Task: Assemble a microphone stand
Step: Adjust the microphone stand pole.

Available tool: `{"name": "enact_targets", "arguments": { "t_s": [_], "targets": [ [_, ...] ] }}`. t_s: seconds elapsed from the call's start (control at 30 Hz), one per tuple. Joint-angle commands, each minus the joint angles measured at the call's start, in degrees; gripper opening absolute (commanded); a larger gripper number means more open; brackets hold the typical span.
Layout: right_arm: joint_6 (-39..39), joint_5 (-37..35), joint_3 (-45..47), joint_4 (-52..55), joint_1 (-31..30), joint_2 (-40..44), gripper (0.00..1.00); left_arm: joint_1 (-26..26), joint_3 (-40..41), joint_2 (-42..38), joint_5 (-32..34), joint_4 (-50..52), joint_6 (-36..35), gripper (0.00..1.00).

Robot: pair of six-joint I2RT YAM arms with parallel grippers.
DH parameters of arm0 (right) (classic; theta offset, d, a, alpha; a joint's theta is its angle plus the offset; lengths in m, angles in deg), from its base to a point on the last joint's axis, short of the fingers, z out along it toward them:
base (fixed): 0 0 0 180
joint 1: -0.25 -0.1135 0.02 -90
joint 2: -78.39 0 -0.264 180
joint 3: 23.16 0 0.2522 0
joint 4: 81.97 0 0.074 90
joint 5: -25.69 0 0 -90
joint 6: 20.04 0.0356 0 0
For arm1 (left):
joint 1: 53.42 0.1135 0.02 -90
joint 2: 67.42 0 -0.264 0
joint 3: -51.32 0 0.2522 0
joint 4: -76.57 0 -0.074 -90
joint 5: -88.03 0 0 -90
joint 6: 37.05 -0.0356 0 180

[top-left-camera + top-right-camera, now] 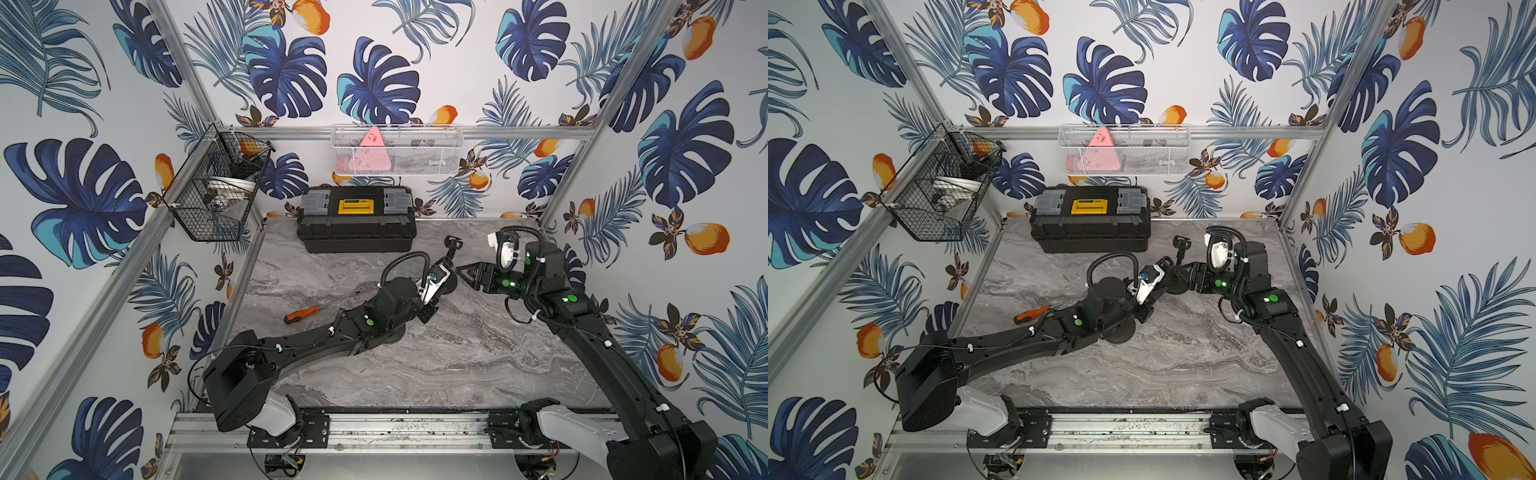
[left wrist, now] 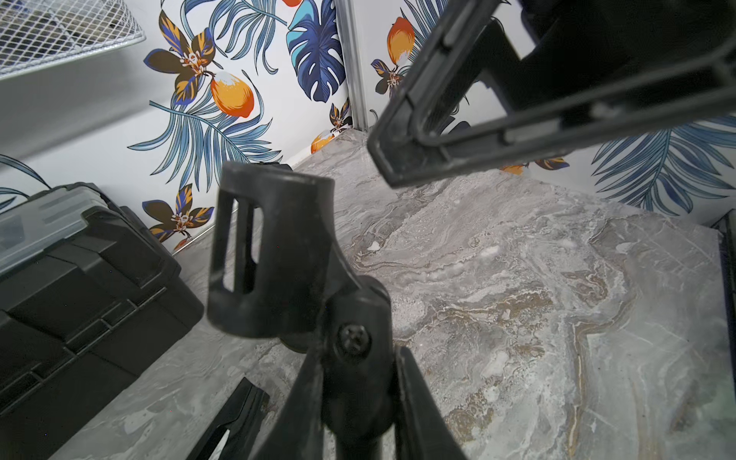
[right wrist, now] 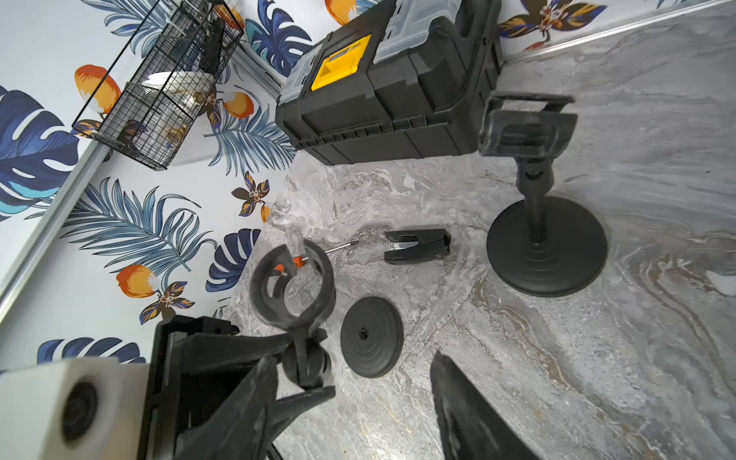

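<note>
Toolbox [image 1: 356, 220]: lid shut, contents hidden; beyond the left gripper [image 2: 360, 350].
Black wire basket [image 1: 216, 187]: on the side wall, well to that gripper's left; pale dish-like pieces and dark items inside.
White mesh basket [image 1: 397, 149]: on the back wall; holds a pink triangular piece [image 1: 371, 138].
Left gripper: clamped on the microphone clip [image 2: 275, 255] at its joint.
Right gripper [image 1: 464, 272]: jaws apart, empty, near the clip.
Round base [image 3: 372, 336]: loose on the table [image 1: 457, 365], under the left arm.
Assembled stand [image 3: 537, 223]: upright, just beyond both grippers.
</note>
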Motion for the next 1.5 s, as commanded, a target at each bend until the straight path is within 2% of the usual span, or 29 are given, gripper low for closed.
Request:
{"name": "enact_targets", "arguments": {
  "t_s": [0.0, 0.07, 0.17, 0.43, 0.6, 0.83, 1.03, 1.17, 1.3, 1.37, 1.43, 1.47],
  "targets": [
    [2.9, 4.4, 1.0, -5.9, -0.2, -0.1, 0.73, 0.0, 0.3, -0.5, -0.8, -1.6, 2.3, 0.0],
    [4.2, 4.5, 2.1, -8.4, -0.2, 0.5, 0.79, 0.0, 0.9, -0.4, -1.7, -2.3, 2.0, 0.0],
    [5.3, 3.7, 2.1, -9.7, -0.2, 0.1, 0.8, -0.1, 1.5, -0.3, -3.8, -3.1, 0.9, 0.0],
    [6.4, 4.2, -0.1, -10.3, -0.4, -4.3, 0.68, -0.2, 2.1, 0.0, -6.1, -4.5, -0.3, 0.0],
    [5.4, 3.8, -0.8, -10.0, -2.4, -6.3, 0.66, -0.4, 1.1, 0.8, -6.7, -3.6, -1.0, 0.0],
    [4.3, 1.1, -1.5, -8.2, -3.4, -6.1, 0.42, -0.6, 0.6, 1.0, -5.5, -3.0, -1.0, 0.0],
    [3.5, -1.3, -1.2, -6.7, -3.6, -3.7, 0.34, -0.6, 0.0, 1.0, -2.2, -1.8, 0.3, 0.0],
    [3.4, -2.6, -0.5, -6.6, -3.9, -1.8, 0.32, -0.3, -1.0, 1.0, 1.0, 0.3, 3.7, 0.0],
    [3.3, -3.3, 0.1, -6.3, -4.0, -1.0, 0.32, 0.4, -3.3, 1.1, 0.8, 3.8, 7.6, 0.0],
    [3.1, -3.3, 0.3, -6.5, -4.0, -1.2, 0.38, 0.4, -3.4, 1.0, 0.2, 3.4, 7.8, 0.0],
    [3.1, -3.9, 0.1, -6.5, -4.1, -1.5, 0.6, 0.4, -2.9, 0.9, -0.8, 2.4, 7.8, 0.0],
    [3.0, -4.5, 0.0, -6.6, -4.1, -1.3, 0.66, 0.4, -2.7, 0.9, -0.8, 2.1, 7.7, 0.0]
  ]
}}
